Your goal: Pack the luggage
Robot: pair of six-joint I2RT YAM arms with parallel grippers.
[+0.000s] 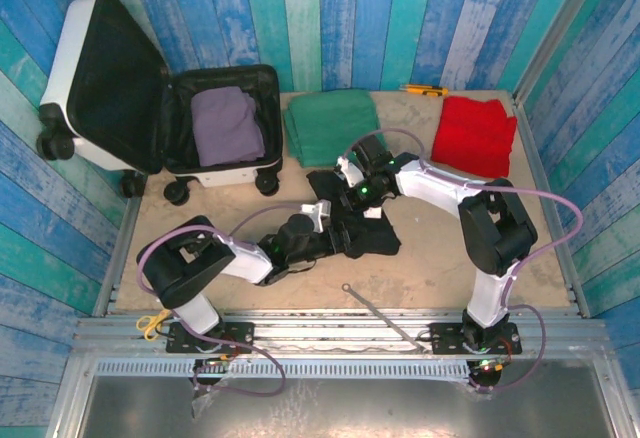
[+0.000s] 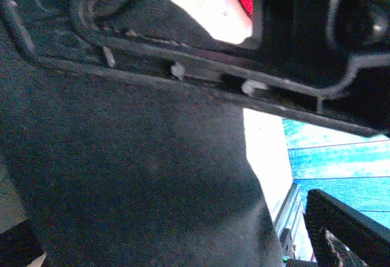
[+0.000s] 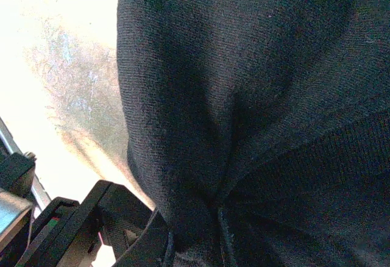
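Top view: the luggage (image 1: 72, 58) sits open at the far left of the table (image 1: 440, 258). Its white lid is propped up and leans left, the black lining shows, and the wheels are on the near side. A folded purple garment (image 1: 228, 123) lies in the base half. To its right along the far edge is a folded green cloth (image 1: 332, 123), then a folded red cloth (image 1: 475, 133) at far right, both outside the case. A black garment (image 1: 380, 240) lies mid-table, just near of the green cloth. My left gripper (image 1: 335, 230) reaches in from the left at its near-left part. My right gripper (image 1: 363, 198) comes in from the right and points down onto its far part. Yellow scissors (image 1: 152, 323) lie at the near left edge, and a thin metal rod (image 1: 375, 308) lies near centre. Left wrist view: my jaws stand wide apart, one finger (image 2: 347, 230) at lower right, the other at the lower left corner. The black garment covers the left and middle, close under my right gripper, which crosses the top. There is a bit of red cloth at the top and blue plank wall (image 2: 341, 157) at right. Right wrist view: my right jaws are pinched together on the black garment, and the knit bunches into creases that run down into the grip at the bottom. Bright table shows to the left. The luggage is well apart from both grippers.
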